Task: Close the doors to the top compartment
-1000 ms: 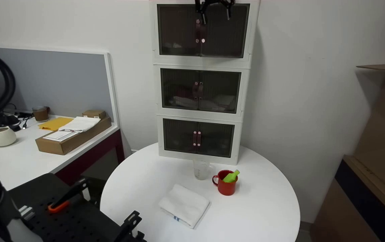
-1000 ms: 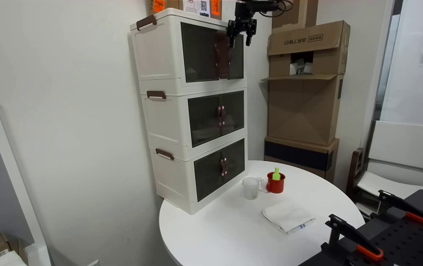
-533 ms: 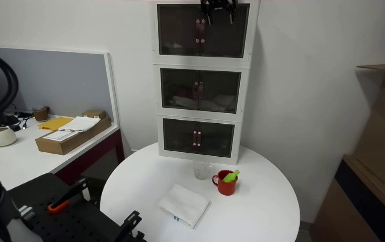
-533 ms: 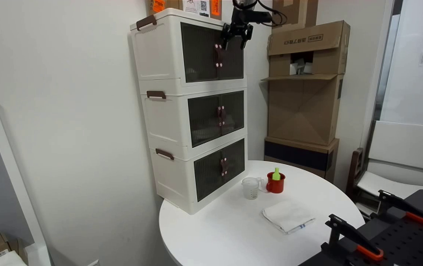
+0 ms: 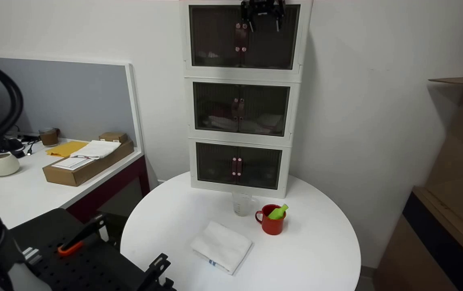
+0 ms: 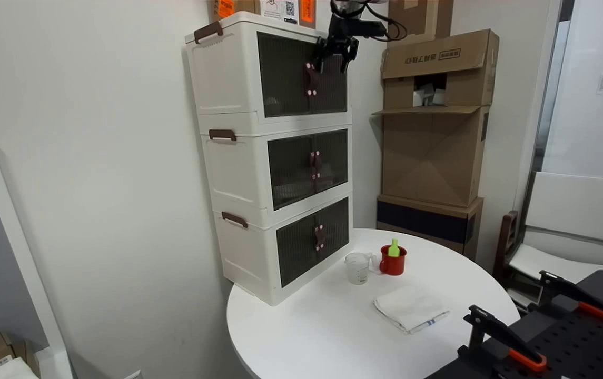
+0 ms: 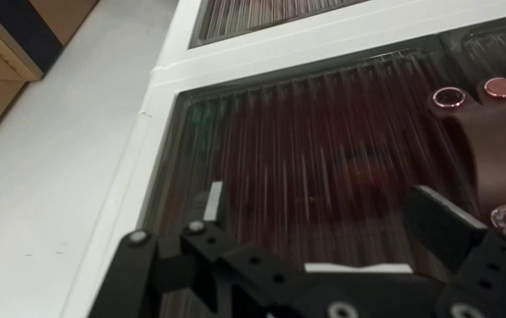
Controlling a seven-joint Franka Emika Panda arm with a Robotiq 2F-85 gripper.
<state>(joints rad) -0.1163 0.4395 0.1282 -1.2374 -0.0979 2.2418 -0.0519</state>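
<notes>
End effector (image 5: 265,27), black: is hanging in front of the upper part of the right door (image 5: 273,48), to the right of the strap handles (image 5: 238,37); its fingers (image 7: 440,227) are standing wide apart. Touching the door or not: cannot tell.

Doors (image 5: 214,38), one pair, tinted brown, ribbed: are sitting closed across the top compartment (image 5: 239,72), meeting at the middle.

Cabinet (image 6: 235,176), white, three tiers: the top compartment is resting on the middle section (image 5: 239,138), and that on the lowest section (image 5: 239,189).

Surface (image 5: 304,258), round, white: is carrying the cabinet at the far side. A clear measuring cup (image 6: 357,269) is standing near the cabinet's foot; a red mug (image 6: 392,266) is standing just right of the cup, with a green utensil (image 6: 394,248) leaning in it. A folded white cloth (image 6: 412,309) is lying nearer than both.

Left, in an exterior view: a white desk (image 5: 25,198) is bearing a long cardboard box (image 5: 98,165).

Right, in both exterior views: cardboard boxes (image 6: 427,158) are standing.

Near: a black stand (image 6: 570,337) is holding clamps (image 6: 501,330).
</notes>
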